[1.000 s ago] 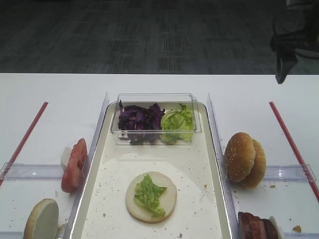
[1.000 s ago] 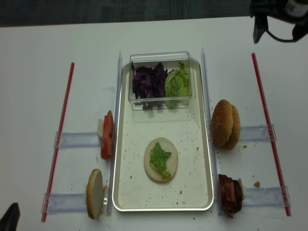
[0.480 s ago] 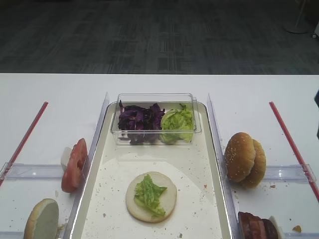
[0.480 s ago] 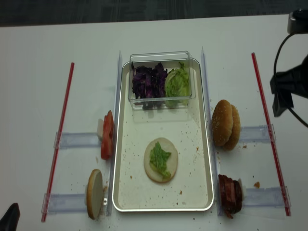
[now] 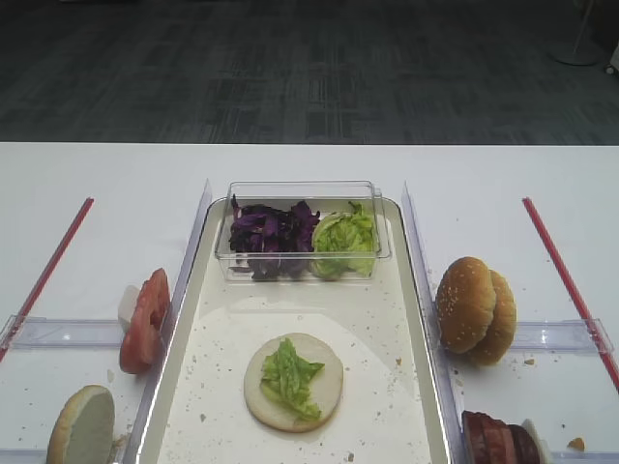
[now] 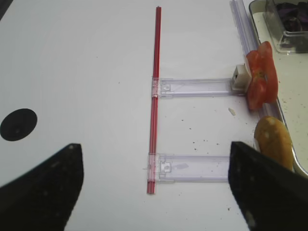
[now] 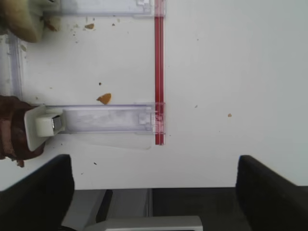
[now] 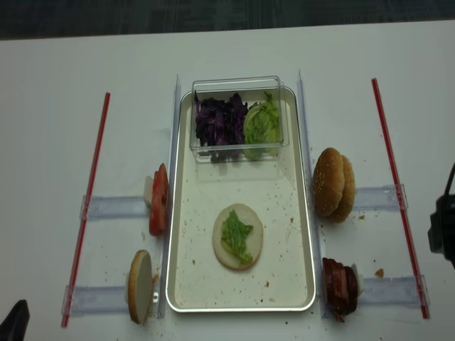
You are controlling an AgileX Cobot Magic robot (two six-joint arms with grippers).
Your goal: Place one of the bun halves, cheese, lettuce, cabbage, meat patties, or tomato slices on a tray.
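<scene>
On the off-white tray [image 8: 181, 284] lies a bun half [image 8: 253, 249] cut face up, with a lettuce leaf [image 8: 236, 234] on it. Cabbage [image 8: 219, 119] and more lettuce [image 8: 261, 122] fill a tub at the tray's far end. Tomato slices [image 8: 158, 199] and another bun half [image 8: 138, 285] stand left of the tray. Two bun halves [image 8: 334, 183] and the meat patties [image 8: 340, 285] stand to its right. My right gripper [image 7: 154, 192] hangs open and empty over the table's near edge, right of the patties [image 7: 12, 127]. My left gripper [image 6: 154, 187] is open and empty, left of the tomato slices [image 6: 260, 82]. No cheese shows.
A clear plastic tub [image 8: 238, 85] sits across the tray's far end. Red strips [image 8: 89, 206] [image 8: 398, 192] run along both sides, with clear plastic holders [image 8: 110, 207] [image 8: 387, 290] under the food. Crumbs dot the tray. A black round hole [image 6: 18, 124] marks the table at far left.
My right arm has swung from the far right corner down the right side to the near right edge, leaving the first overhead view. The left arm and the food have not moved.
</scene>
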